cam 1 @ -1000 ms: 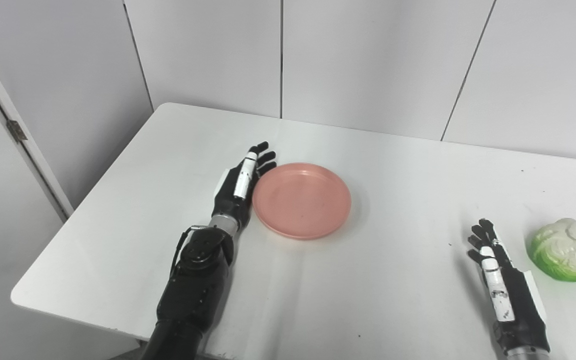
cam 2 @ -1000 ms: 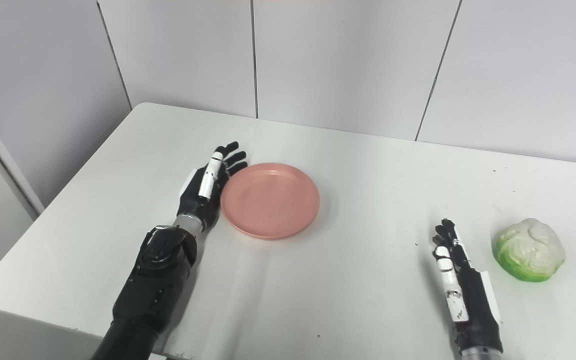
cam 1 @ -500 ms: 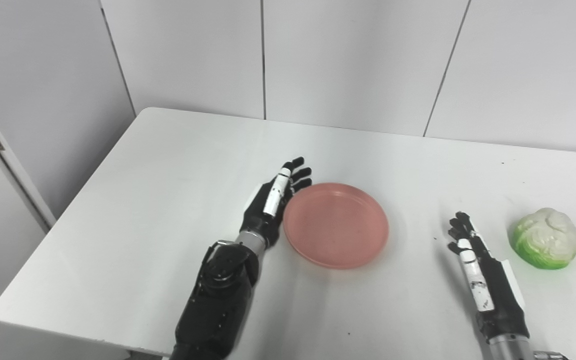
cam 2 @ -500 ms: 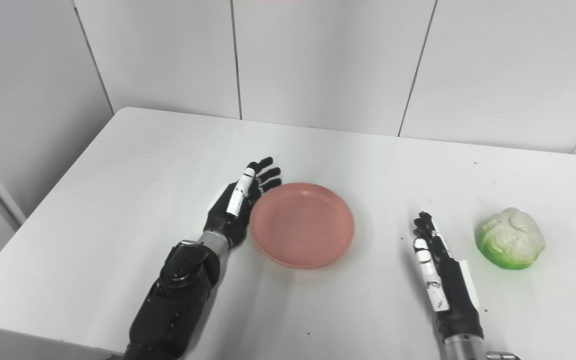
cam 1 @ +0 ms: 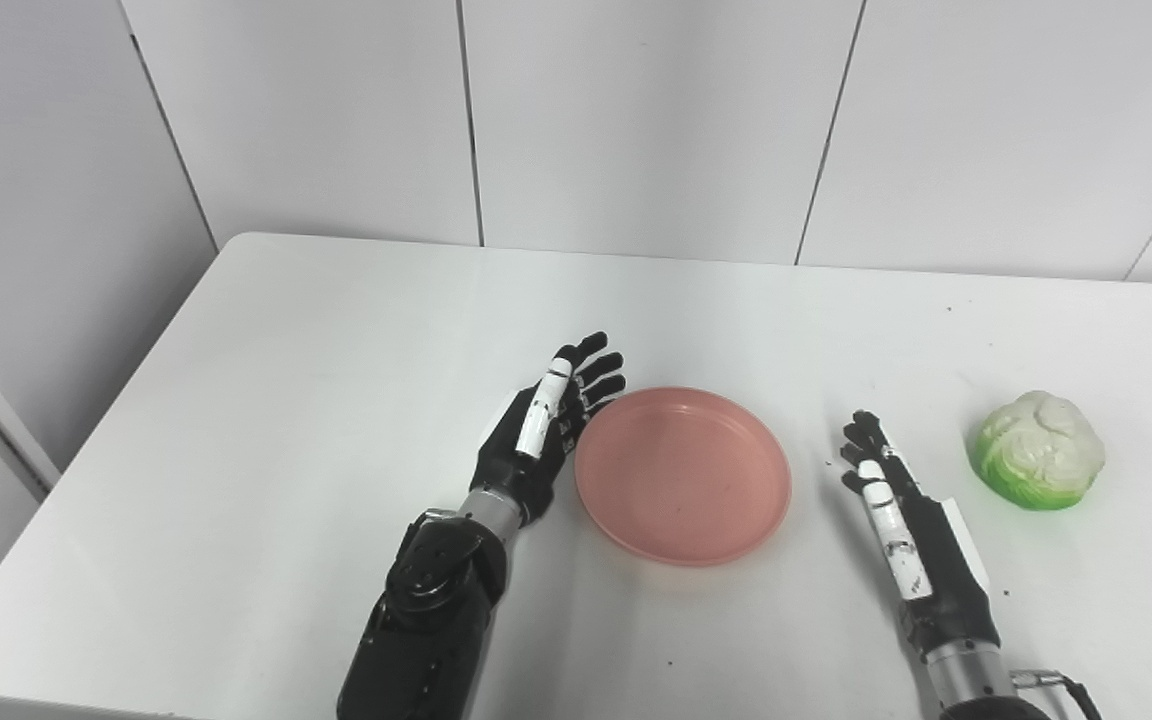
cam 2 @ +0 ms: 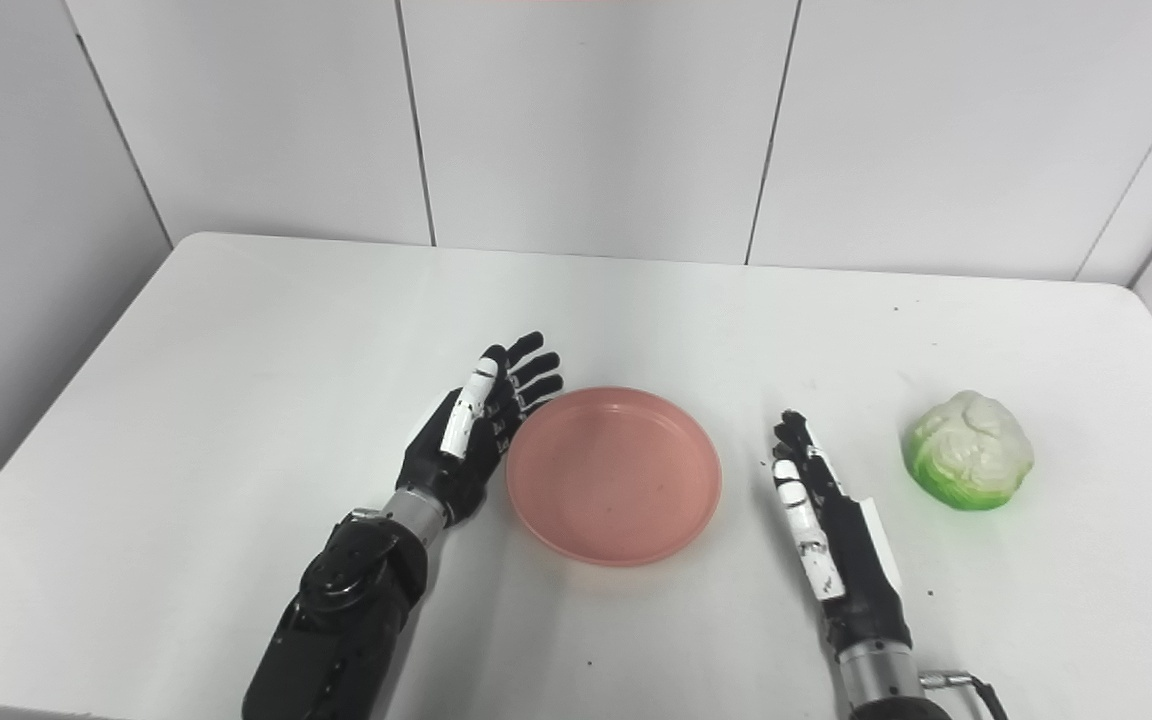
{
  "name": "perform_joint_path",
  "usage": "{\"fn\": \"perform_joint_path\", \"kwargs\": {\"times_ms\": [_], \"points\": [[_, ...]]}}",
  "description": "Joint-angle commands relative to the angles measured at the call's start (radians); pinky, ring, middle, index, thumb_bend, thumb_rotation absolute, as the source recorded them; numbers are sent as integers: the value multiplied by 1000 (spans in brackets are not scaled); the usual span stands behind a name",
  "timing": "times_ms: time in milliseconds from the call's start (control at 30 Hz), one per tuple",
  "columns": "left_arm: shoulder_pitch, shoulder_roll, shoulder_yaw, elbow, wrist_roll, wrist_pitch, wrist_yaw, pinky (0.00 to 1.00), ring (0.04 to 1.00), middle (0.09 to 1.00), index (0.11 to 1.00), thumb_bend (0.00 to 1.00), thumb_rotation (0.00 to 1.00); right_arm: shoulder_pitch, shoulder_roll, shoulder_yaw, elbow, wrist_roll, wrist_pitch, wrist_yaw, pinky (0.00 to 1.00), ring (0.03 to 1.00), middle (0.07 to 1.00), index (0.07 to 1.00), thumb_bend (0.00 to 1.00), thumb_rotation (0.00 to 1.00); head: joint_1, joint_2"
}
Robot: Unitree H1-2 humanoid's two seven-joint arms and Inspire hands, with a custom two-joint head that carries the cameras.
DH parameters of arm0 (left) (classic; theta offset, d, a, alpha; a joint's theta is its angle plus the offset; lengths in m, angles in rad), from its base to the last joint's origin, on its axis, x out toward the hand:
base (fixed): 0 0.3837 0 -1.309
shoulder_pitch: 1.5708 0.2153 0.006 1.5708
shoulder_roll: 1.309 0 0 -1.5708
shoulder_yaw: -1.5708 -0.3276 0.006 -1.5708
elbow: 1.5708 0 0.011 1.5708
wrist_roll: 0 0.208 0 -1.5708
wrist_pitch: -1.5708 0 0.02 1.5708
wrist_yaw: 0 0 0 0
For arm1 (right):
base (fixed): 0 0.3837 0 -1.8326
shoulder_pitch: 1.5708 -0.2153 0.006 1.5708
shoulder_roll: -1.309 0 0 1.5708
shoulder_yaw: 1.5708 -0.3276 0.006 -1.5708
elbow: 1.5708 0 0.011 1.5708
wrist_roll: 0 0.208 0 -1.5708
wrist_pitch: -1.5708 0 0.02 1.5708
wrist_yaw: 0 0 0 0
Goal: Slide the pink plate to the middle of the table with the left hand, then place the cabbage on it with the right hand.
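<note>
Tabletop (cam 1: 266, 400) bare apart from plate (cam 1: 683, 474) near middle and cabbage (cam 1: 1037, 450) well right. Left hand (cam 1: 536, 435) flat against plate's left rim, fingers released; right hand (cam 1: 901, 510) likewise, between plate and cabbage. Push low and even, no lifting the rim.

Two head cameras side by side, looking steeply down and forward across the white surface (cam 1: 336, 330) toward the panelled wall (cam 1: 636, 120) filling the upper frame. Near enough that both arms enter from the bottom edge. Almost the whole scene shared, everything sitting slightly further left in the right eye view.
</note>
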Motion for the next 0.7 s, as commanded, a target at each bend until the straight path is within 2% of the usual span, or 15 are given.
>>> {"fn": "perform_joint_path", "kwargs": {"times_ms": [0, 133, 167, 267, 300, 433, 533, 567, 667], "points": [[35, 15, 8, 21, -1, 26, -5, 873, 883, 894, 886, 440, 1000, -10, 12, 7, -8, 5, 10, -6, 925, 933, 943, 949, 267, 1000, -13, 4], [41, 17, 11, 16, -1, 26, -14, 873, 880, 892, 885, 443, 1000, -10, 11, 12, -11, -30, -2, -23, 906, 922, 932, 935, 301, 1000, -37, 8], [41, 18, 13, 14, -1, 28, -16, 874, 880, 893, 885, 443, 1000, -10, 9, 15, -16, -48, -2, -30, 901, 919, 928, 932, 304, 1000, -70, 11], [43, 21, 15, 7, 1, 33, -22, 885, 888, 900, 891, 437, 1000, -11, 5, 25, -37, -101, 2, -51, 863, 895, 907, 915, 316, 1000, -98, 13], [45, 25, 16, 6, 0, 32, -28, 889, 891, 902, 893, 437, 1000, -13, 5, 27, -46, -110, -3, -56, 857, 892, 904, 911, 321, 1000, -131, 12], [46, 35, 28, 12, -9, 31, -40, 887, 893, 900, 892, 432, 1000, -20, -3, 39, -104, -184, 3, -82, 825, 866, 886, 888, 393, 1000, -204, 7], [46, 43, 35, 20, -17, 24, -54, 890, 894, 898, 890, 425, 1000, -40, -16, 45, -154, -267, 22, -94, 793, 841, 873, 889, 535, 1000, -259, 3], [47, 46, 36, 22, -18, 21, -57, 891, 894, 899, 891, 430, 1000, -44, -16, 44, -165, -281, 29, -93, 799, 840, 868, 888, 615, 1000, -259, 3], [46, 56, 41, 30, -24, 20, -66, 887, 890, 895, 888, 437, 1000, -75, -28, 37, -216, -339, 43, -98, 772, 825, 857, 879, 682, 990, -329, -3]]}}
